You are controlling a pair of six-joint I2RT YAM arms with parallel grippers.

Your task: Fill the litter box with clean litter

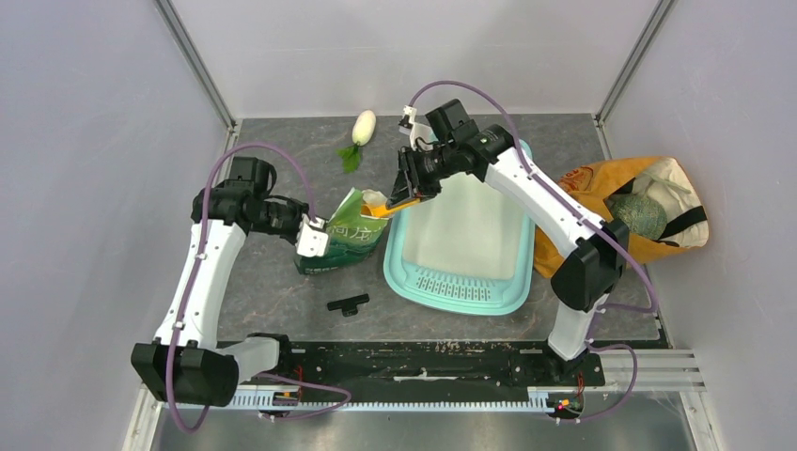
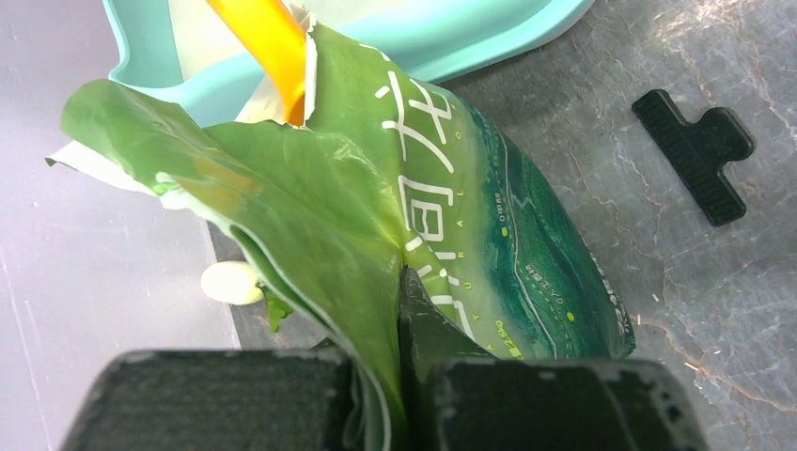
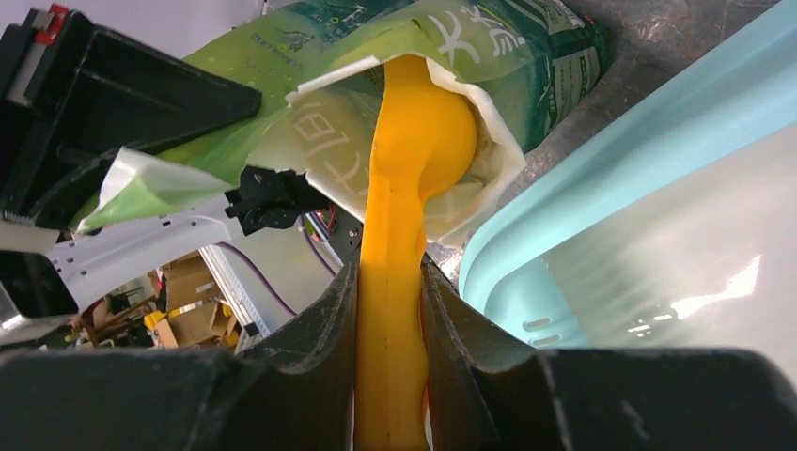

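Note:
The teal litter box (image 1: 406, 256) lies mid-table, its white basin bare and its grille at the near end; it also shows in the left wrist view (image 2: 489, 38) and the right wrist view (image 3: 601, 160). A green printed pouch (image 1: 340, 240) stands left of it. My left gripper (image 1: 310, 237) is shut on the pouch's edge (image 2: 376, 282) and holds it open. My right gripper (image 1: 406, 194) is shut on the orange scoop's handle (image 3: 390, 357). The scoop's bowl (image 3: 423, 141) reaches into the pouch's mouth (image 1: 374, 203). The litter is hidden inside the pouch.
A black clip (image 1: 348, 303) lies on the table in front of the pouch and shows in the left wrist view (image 2: 695, 155). A white toy radish (image 1: 362, 132) lies at the back. An orange cloth bag (image 1: 639, 211) sits right of the litter box.

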